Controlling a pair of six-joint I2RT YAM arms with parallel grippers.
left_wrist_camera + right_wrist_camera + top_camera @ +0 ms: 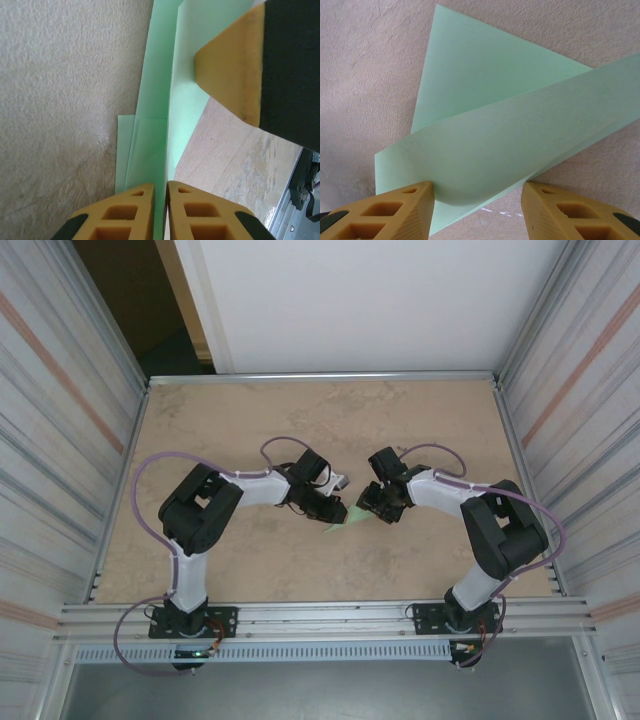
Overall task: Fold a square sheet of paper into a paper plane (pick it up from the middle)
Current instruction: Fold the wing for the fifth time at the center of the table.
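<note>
The left gripper (160,186) is pinched on a raised crease of the thin pale mint-green folded paper sheet (186,90), whose long axis runs straight up-frame from the jaws. The right gripper (477,187) stands open astride a lifted flap. The sheet lies mid-frame on the speckled beige tabletop (250,570), and the arms hide most of it from above.

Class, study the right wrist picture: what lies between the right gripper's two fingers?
A lifted flap of the green paper bulges between the right gripper's open fingers, in the right wrist view.
</note>
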